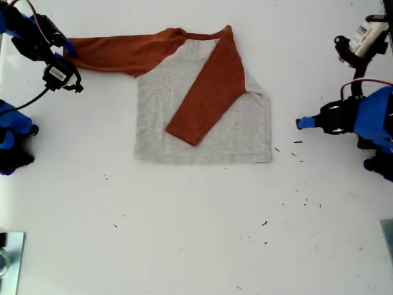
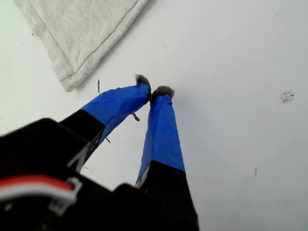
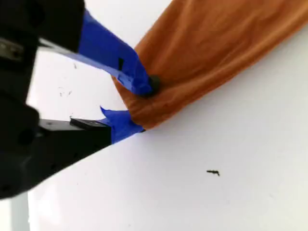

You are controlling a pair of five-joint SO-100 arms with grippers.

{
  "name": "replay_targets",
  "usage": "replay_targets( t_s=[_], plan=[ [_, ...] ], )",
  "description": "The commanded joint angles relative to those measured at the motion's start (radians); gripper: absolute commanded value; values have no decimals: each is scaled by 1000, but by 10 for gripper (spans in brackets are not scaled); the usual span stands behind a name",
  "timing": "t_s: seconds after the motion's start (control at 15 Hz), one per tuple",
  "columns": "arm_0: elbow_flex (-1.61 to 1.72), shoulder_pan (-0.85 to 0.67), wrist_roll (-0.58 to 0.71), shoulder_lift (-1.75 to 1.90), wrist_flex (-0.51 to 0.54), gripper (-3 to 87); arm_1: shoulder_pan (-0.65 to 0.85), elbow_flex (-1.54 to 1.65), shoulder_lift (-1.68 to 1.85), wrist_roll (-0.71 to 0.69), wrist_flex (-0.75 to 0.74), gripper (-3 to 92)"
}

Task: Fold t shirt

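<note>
My first gripper (image 2: 153, 91), blue-taped fingers nearly touching, hovers empty at the exterior view's right, while my second gripper (image 3: 139, 108) pinches cloth at that view's upper left.

Small light heather-grey t shirt with rust-orange sleeves (image 1: 202, 132): body partly hidden beneath its own folded sleeve. Metallic object (image 1: 9, 258) well below the shirt: cut by frame edge, unidentifiable. Dark specks (image 1: 304, 200) beside shirt's hem: too small to identify.

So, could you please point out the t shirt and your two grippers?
t shirt (image 1: 202, 132): exterior view, grey body.
my first gripper (image 2: 155, 90): first wrist view, between closed tips.
my second gripper (image 3: 137, 108): second wrist view, at sleeve cuff.
</note>
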Motion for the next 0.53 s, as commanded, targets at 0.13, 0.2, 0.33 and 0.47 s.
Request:
replay_targets(
  t_s=[0.13, 0.2, 0.33, 0.47],
  plan=[
    [-127, 127, -29, 236, 104, -3, -14, 46, 11, 25, 11, 36],
    [-201, 221, -72, 278, 150, -3, -9, 46, 11, 25, 11, 36],
    [-390, 474, -187, 268, 184, -3, -6, 46, 11, 21, 11, 36],
    [-638, 719, -262, 97, 167, -3, -5, 46, 11, 21, 9, 36]
  ],
)
